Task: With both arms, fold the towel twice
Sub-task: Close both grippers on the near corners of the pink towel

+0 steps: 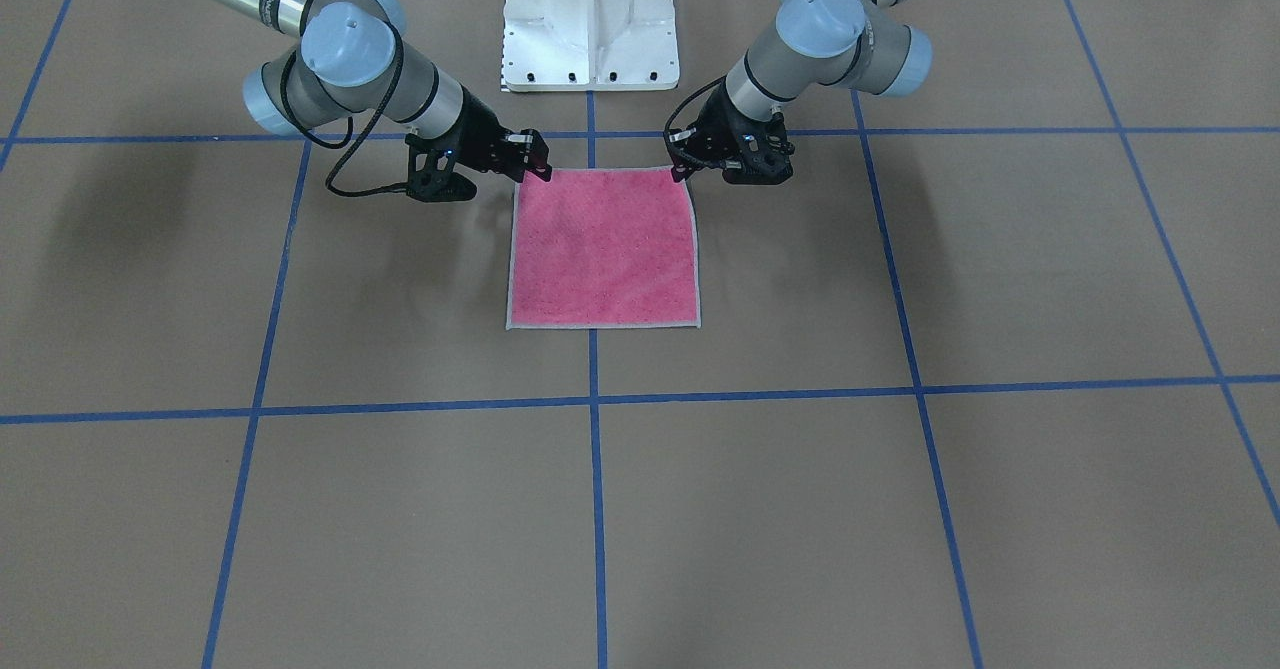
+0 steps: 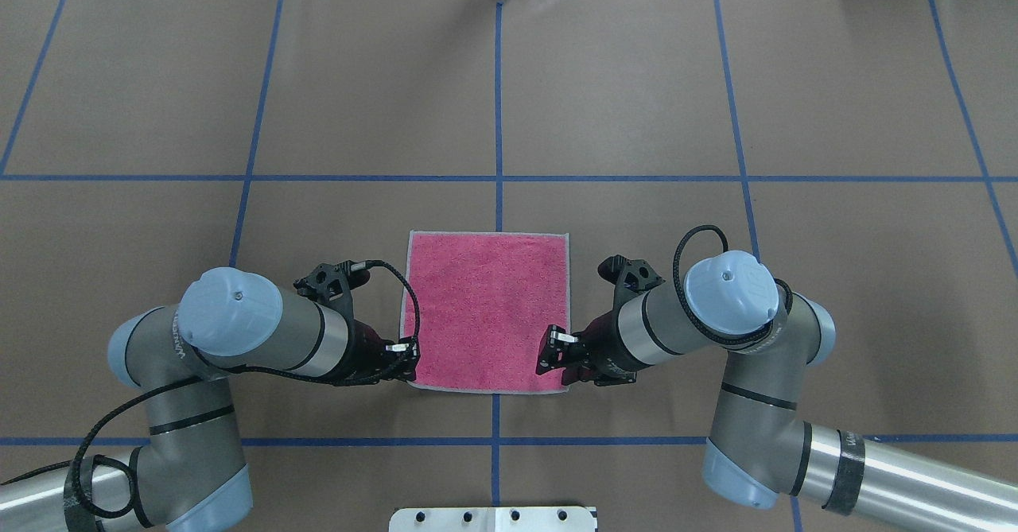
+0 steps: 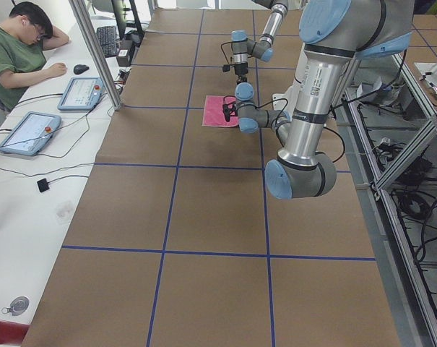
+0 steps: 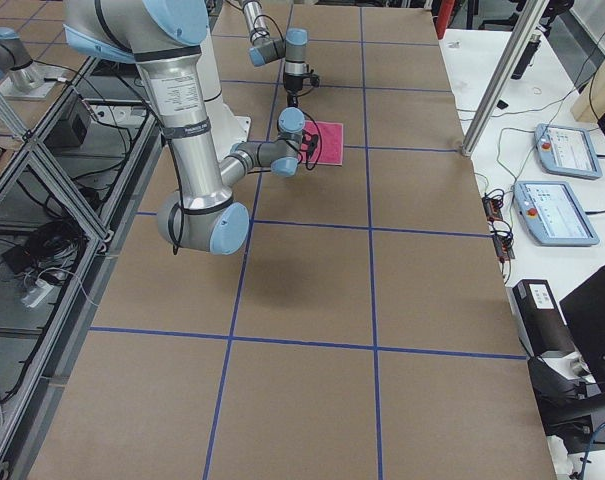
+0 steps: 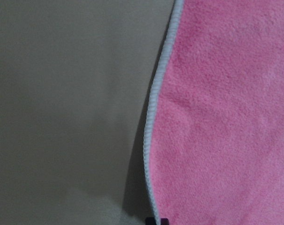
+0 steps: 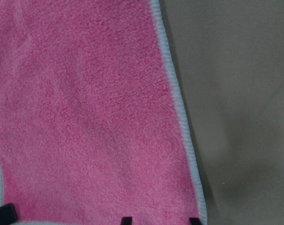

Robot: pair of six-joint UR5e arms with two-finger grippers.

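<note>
The towel (image 2: 487,312) lies flat, pink face up, with light grey edging, on the brown table in front of the robot's base. My left gripper (image 2: 409,361) is low at the towel's near left corner. In the left wrist view its tips sit close together on the edging (image 5: 151,140), shut on the towel's edge, which is slightly raised. My right gripper (image 2: 548,353) is at the near right corner. Its fingertips (image 6: 126,219) stand apart over the towel (image 6: 85,117) just inside the edge, so it is open. In the front-facing view the left gripper (image 1: 684,167) and right gripper (image 1: 540,164) flank the towel (image 1: 603,247).
The white pedestal base (image 1: 590,29) stands just behind the towel. Blue tape lines (image 2: 499,102) grid the brown table. A person (image 3: 16,54) sits at a side desk with tablets (image 3: 29,131), beyond an aluminium post (image 3: 95,54).
</note>
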